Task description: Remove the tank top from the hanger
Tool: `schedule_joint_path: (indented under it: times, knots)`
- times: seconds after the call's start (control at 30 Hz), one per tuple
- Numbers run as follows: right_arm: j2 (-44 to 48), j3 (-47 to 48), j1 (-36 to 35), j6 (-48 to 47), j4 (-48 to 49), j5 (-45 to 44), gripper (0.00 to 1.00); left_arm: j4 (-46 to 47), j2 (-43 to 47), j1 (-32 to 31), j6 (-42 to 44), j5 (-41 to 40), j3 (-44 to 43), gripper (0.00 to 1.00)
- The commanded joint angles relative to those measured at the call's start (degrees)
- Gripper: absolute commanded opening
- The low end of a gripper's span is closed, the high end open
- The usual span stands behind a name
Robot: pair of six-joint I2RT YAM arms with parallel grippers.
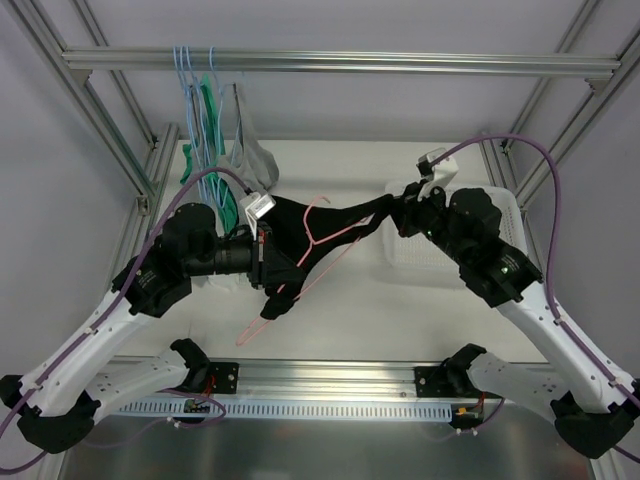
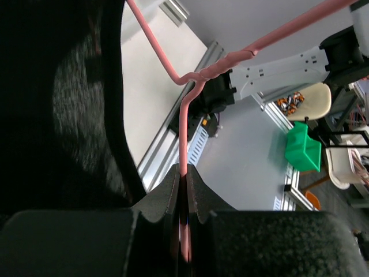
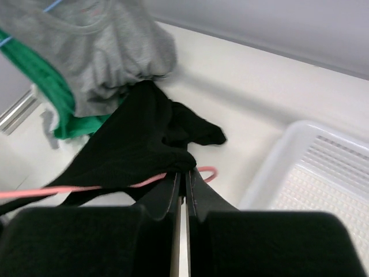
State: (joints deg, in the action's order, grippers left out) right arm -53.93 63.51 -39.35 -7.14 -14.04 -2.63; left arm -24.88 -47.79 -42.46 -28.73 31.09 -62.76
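The black tank top [image 1: 290,235] hangs stretched in the air between my two grippers, draped on a pink wire hanger [image 1: 330,240]. My left gripper [image 1: 262,243] is shut on the hanger; in the left wrist view the pink wire [image 2: 183,138] runs straight into the closed jaws, with the black tank top [image 2: 57,104] filling the left side. My right gripper [image 1: 396,208] is shut on the tank top's right end. Seen from the right wrist, the black tank top [image 3: 132,147] bunches at the closed fingertips [image 3: 185,171], and the hanger's pink end [image 3: 207,172] curls just behind.
A white mesh basket [image 1: 505,205] sits on the table at the right, under my right arm; its rim [image 3: 277,156] lies well below the right fingers. Grey and green garments [image 1: 225,160] hang on blue hangers from the top rail at back left.
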Motion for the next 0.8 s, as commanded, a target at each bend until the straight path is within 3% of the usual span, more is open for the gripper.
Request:
schedule_joint_path:
  times: [0.0,0.3,0.5,0.77]
  knots:
    - [1.0,4.2,3.2,-0.6,-2.4,-7.6,0.00,2.0,-0.7,-0.8,2.1,6.3,1.3,0.00]
    - [-1.9,9.9,12.9,0.0,-5.9,-1.3,0.00,2.1,2.7,-1.1,1.0,6.9,1.1,0.00]
    - [-5.0,11.5,13.8,0.2,-6.2,6.4,0.00,2.1,3.9,-1.8,0.8,7.4,-0.4,0.00]
    - [-4.2,7.6,13.8,4.9,-4.1,17.6,0.00,3.6,6.0,-1.9,3.6,-2.0,-4.8,0.00]
